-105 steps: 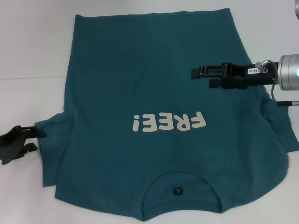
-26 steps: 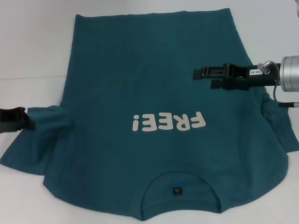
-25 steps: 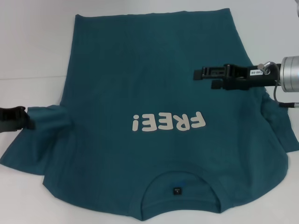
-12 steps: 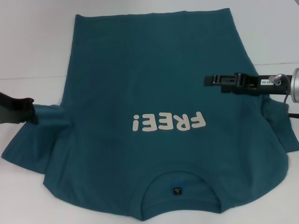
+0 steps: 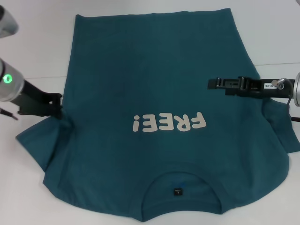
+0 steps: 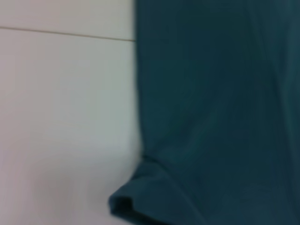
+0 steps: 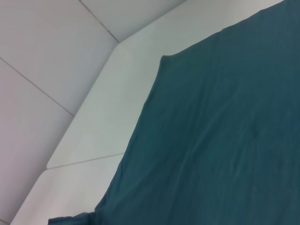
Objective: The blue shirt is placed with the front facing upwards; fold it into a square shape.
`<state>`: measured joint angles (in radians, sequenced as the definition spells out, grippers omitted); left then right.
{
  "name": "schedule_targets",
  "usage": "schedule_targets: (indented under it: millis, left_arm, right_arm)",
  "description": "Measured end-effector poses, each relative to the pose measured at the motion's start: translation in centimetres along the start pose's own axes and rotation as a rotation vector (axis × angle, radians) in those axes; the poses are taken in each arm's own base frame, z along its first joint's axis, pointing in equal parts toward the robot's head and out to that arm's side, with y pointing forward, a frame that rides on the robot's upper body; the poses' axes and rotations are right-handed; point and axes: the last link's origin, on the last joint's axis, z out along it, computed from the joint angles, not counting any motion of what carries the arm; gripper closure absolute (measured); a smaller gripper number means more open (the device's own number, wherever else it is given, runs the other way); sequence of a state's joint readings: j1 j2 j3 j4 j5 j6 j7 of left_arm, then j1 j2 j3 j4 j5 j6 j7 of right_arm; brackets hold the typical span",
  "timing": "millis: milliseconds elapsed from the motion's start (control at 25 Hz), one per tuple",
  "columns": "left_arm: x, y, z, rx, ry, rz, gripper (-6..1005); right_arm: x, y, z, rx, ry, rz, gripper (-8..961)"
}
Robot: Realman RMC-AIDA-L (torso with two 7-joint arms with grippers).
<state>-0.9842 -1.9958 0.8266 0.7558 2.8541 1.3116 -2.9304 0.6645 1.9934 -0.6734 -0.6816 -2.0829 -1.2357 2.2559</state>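
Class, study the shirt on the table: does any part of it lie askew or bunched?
Yes. The blue shirt lies mostly flat, but its sleeve beside the left gripper is rumpled and skewed, and the opposite sleeve is bunched below the right gripper.

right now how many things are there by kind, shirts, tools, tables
shirts: 1, the blue shirt, spread front up
tools: 2, the left tool at the shirt's left sleeve, the right tool over the shirt's right side
tables: 1, the white table
total: 4
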Motion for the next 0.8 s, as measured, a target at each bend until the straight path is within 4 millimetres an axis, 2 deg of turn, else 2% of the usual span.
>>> schedule_targets:
  millis: [320, 440, 800]
  left_arm:
    - [0.3, 3.5, 0.6, -0.043, -0.01, 0.054, 915]
    - [0.2, 5.0, 1.7, -0.042, -0.016, 0.08, 911]
    - [-0.5, 6.2, 3.2, -0.015, -0.043, 0.107, 898]
  right_arm:
    - [0.2, -0.2, -0.1, 0.003, 0.002, 0.007, 23]
    - [0.3, -0.2, -0.1, 0.003, 0.003, 0.009, 23]
    - [0.5, -0.4, -0.1, 0.004, 0.008, 0.018, 24]
